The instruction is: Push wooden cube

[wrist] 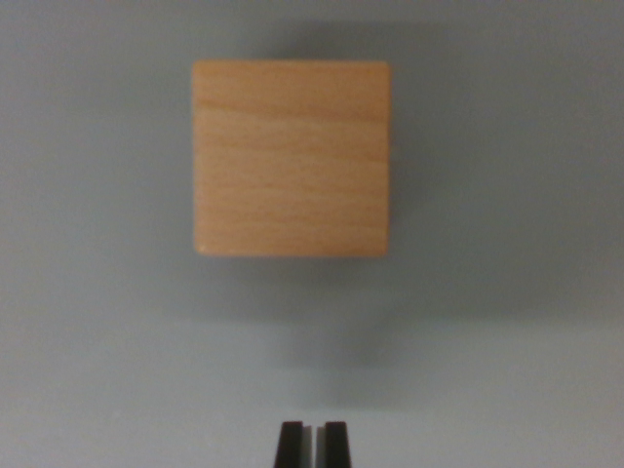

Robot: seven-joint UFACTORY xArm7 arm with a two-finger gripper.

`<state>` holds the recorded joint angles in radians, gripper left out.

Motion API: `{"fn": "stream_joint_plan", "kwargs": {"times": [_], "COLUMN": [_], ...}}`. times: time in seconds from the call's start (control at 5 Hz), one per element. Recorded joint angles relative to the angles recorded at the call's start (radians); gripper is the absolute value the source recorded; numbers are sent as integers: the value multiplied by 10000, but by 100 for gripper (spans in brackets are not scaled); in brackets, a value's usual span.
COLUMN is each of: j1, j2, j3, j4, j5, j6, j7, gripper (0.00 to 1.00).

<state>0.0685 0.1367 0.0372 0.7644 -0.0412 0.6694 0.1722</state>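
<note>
Wooden cube (292, 158): 1 unit observed, lying on a plain grey surface (507, 390), ahead of the gripper (312, 444) and slightly toward the wrist view's left of the tool's centre line. Top face is square, pale tan, with grain lines running across it from side to side. Edges sit parallel to the picture borders; no tilt noted. Focus is soft, so finer surface detail cannot be read.

Gripper: only the 2 dark fingertips (290, 445) show, at the bottom edge of the wrist view. They stand side by side with a thin pale slit between them, clenched almost together, with nothing held in the slit. The rest of the tool lies out of view.

Relation: cube and fingertips are apart, with a band of bare grey surface between the cube's near edge and the tips. No contact is visible.

Shadow: a soft dark zone spreads around the cube, heaviest along its far side and toward the wrist view's right, and a fainter patch lies on the surface between the cube and the fingertips.
</note>
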Motion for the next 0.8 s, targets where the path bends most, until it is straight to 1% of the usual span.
{"fn": "stream_joint_plan", "kwargs": {"times": [0.2, 0.4, 0.6, 0.8], "j1": [0, 15, 15, 27], "j2": [0, 30, 30, 53], "j3": [0, 10, 10, 18], "j4": [0, -194, -194, -347], "j5": [0, -16, -16, -28], "j6": [0, -218, -218, -391], "j7": [0, 44, 44, 79], "gripper": [0, 0, 0, 0]}}
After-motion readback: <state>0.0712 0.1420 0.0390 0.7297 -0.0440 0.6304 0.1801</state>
